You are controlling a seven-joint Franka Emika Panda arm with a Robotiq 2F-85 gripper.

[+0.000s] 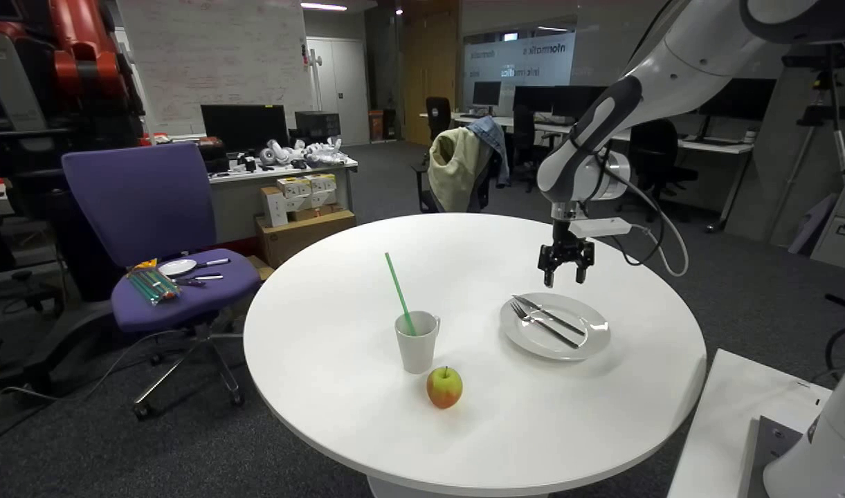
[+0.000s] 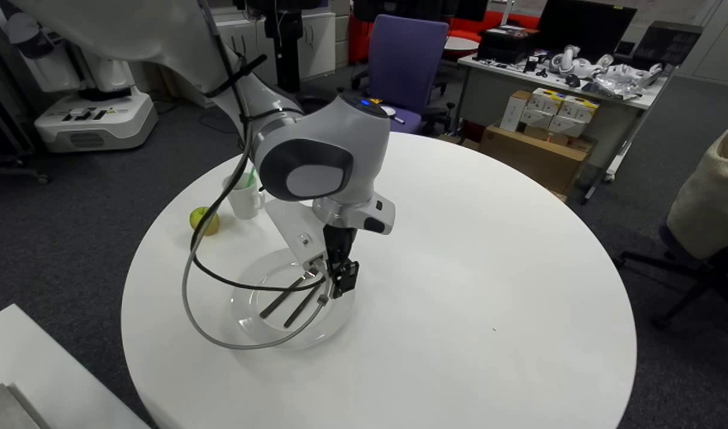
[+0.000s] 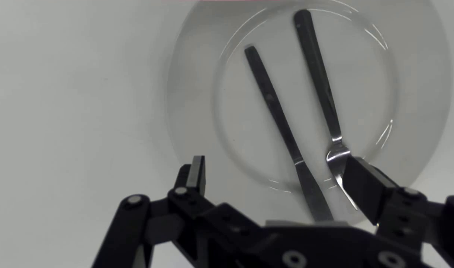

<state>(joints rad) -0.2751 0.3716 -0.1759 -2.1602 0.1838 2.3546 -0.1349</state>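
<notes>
Nearest the wrist camera hung the gripper [image 3: 276, 169], its fingers [image 3: 197, 171] spread wide apart in the air over one side of a white plate [image 3: 191, 85]. On that plate lay a knife [image 3: 273, 104] to the left and a fork [image 3: 319, 80] to the right, as the wrist view had them, side by side, dark handles pointing away from the gripper. One finger overlapped the fork's head there; how far above it hung was hard to judge from that angle.

Beneath the plate was a round white table [image 1: 325, 360], the plate toward its right in an exterior view. Left of the plate stood a white mug [image 1: 415, 356] with a green straw [image 1: 397, 285] leaning out to the left, and near it, closer to the camera, sat a red-and-green apple [image 1: 444, 391]. Farther left, beyond the table, was a purple chair [image 1: 142, 200] with a packet [image 1: 152, 283] on its seat.
</notes>
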